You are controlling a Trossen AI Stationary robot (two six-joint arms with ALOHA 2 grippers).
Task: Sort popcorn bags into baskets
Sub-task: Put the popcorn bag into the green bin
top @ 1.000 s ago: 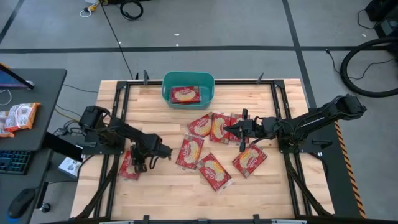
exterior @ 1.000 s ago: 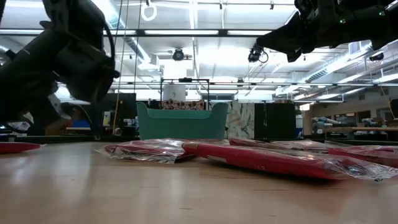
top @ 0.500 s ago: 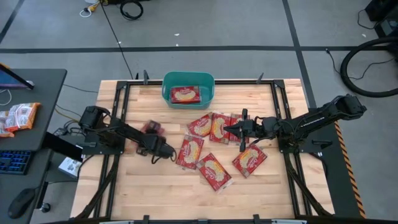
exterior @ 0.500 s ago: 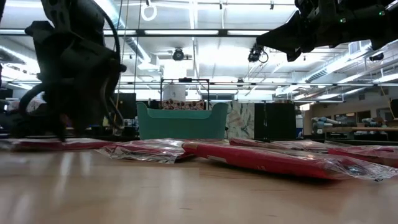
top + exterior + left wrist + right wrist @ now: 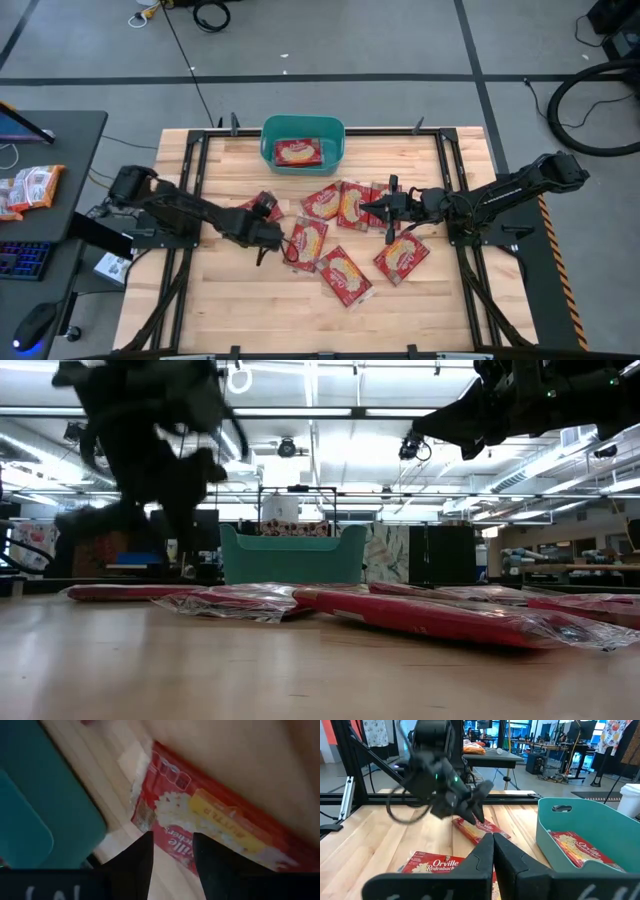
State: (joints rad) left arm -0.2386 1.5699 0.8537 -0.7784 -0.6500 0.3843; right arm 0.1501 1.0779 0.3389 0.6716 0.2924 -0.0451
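The left gripper is above the table, partly open and holding nothing, over a red bag; the left wrist view shows that bag lying flat on the table beyond the two dark fingers. In the right wrist view the same bag lies flat on the wood beneath the left gripper. Just beyond the left gripper, toward the right arm, lies the pile of loose bags, flat on the table and partly overlapping. The tub stands past the left gripper at the far edge of the table, with one bag lying flat inside. The right gripper hangs over the right part of the pile, its fingers pressed together and holding nothing, with the tub ahead of it and to one side
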